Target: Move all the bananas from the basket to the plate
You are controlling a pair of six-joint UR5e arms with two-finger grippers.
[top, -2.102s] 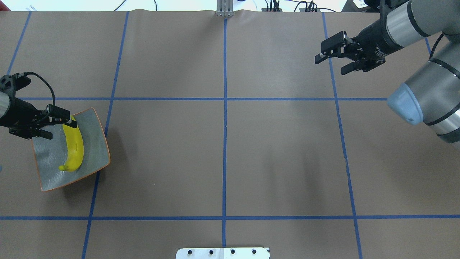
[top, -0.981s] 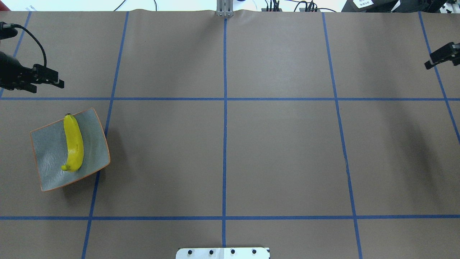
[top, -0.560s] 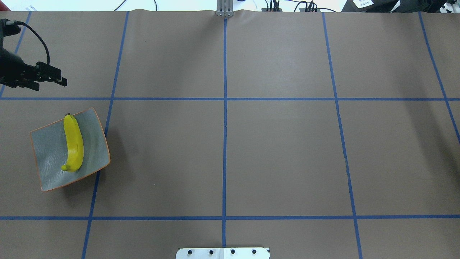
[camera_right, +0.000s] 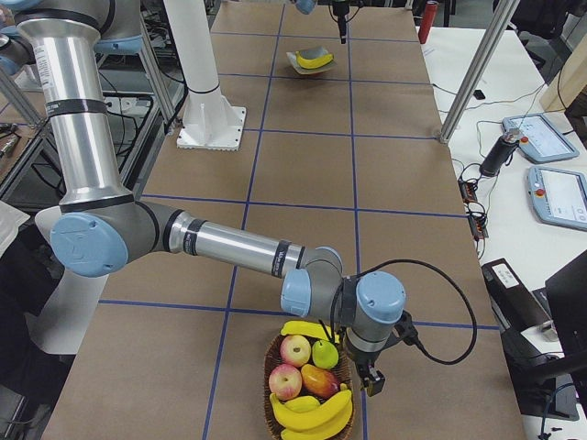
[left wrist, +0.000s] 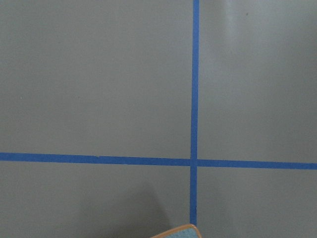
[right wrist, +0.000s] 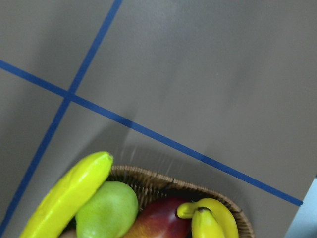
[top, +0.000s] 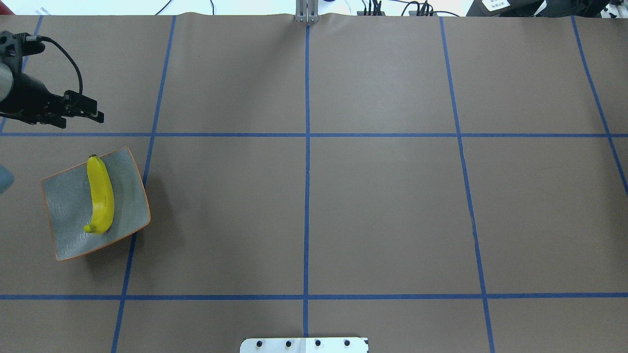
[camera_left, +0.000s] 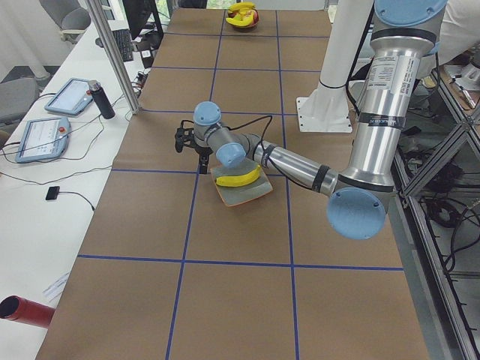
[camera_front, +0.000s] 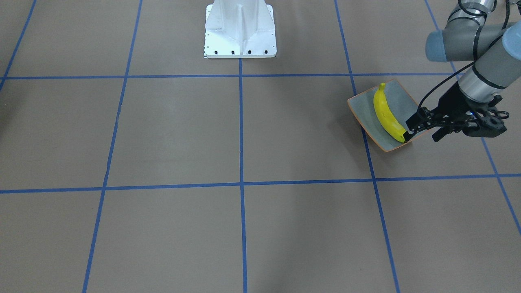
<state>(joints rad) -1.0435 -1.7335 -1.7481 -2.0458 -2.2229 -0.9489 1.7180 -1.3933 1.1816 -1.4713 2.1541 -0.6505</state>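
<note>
One yellow banana lies along the grey-blue plate at the table's left; it also shows in the front view as banana on plate. My left gripper hovers just beyond the plate's far edge, open and holding nothing. The wicker basket sits at the table's right end with more bananas in it. My right gripper hangs at the basket's rim; it is open. Its wrist view shows a banana and the basket rim.
Red apples and a green pear share the basket with the bananas. The white robot base stands at the near middle edge. Tablets and a metal post stand off the table's far side.
My left gripper drew back from the banana's end past the plate's far edge, then slid slightly right. The right arm left the overhead view towards the right.
</note>
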